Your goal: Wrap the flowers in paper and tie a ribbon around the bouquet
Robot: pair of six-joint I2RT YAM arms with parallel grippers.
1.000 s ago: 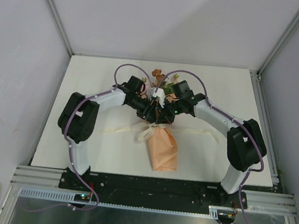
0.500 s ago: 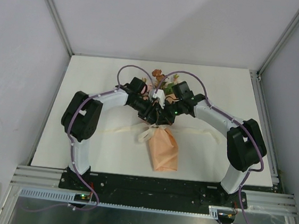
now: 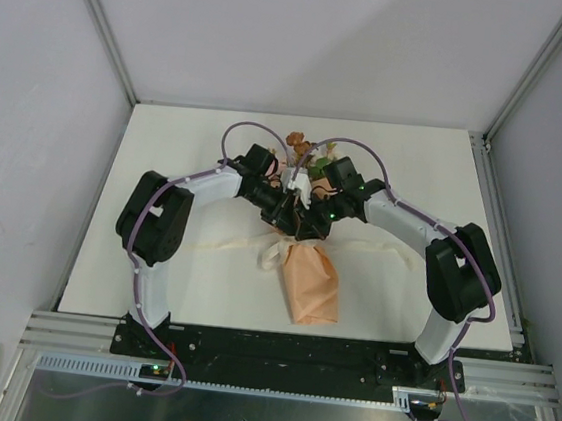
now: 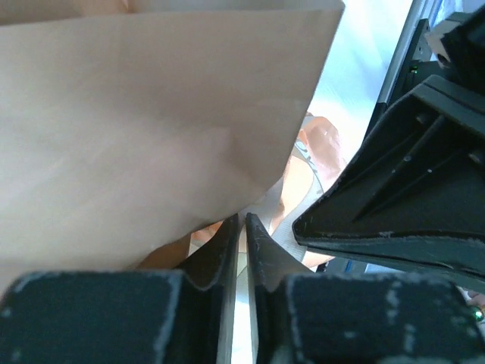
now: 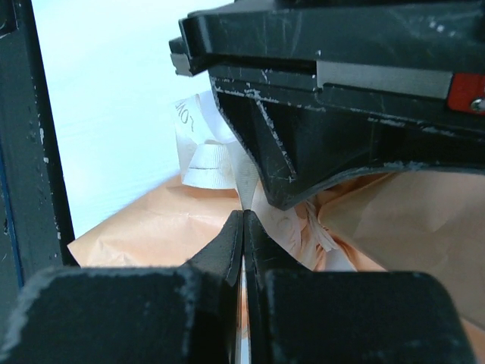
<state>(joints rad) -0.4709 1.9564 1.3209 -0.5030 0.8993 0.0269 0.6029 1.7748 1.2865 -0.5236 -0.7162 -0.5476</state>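
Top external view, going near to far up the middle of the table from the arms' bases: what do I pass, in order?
peach-orange paper cone → cream-white ribbon knot at the cone's neck → pink, rusty orange and cream artificial blooms with green leaves

Arms converge — left hand (image 4: 242, 225) and right hand (image 5: 243, 218) closed.

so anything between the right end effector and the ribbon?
Nothing visible. The right end effector, shut, has its tips at the ribbon on the bouquet neck; the left end effector crowds close beside it.
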